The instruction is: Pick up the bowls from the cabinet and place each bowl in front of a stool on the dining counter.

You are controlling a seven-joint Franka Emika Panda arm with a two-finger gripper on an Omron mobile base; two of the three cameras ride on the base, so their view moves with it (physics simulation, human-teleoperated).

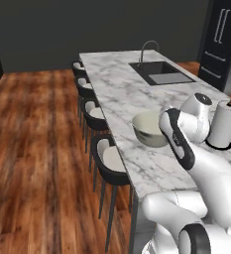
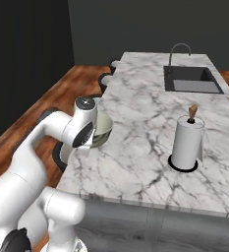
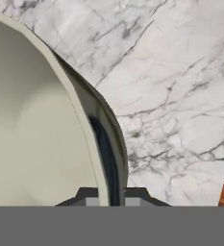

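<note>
A cream bowl (image 1: 147,129) with a darker outside sits low over the dining counter (image 1: 122,94), close to its left edge and level with the nearest stool (image 1: 109,161). Whether it touches the marble I cannot tell. My gripper (image 3: 106,197) is shut on the bowl's (image 3: 36,125) rim, one finger inside and one outside. From the right base view the hand (image 2: 85,129) reaches down beside the bowl (image 2: 104,129) at the counter's (image 2: 145,113) near left side. The cabinet is in view under the counter.
Further stools (image 1: 94,116) line the counter's left side. A paper towel roll (image 1: 221,124) (image 2: 187,142) stands to the right of the bowl. The black sink (image 1: 161,73) with its tap is at the far end. A dark fridge (image 1: 221,39) stands at the back right.
</note>
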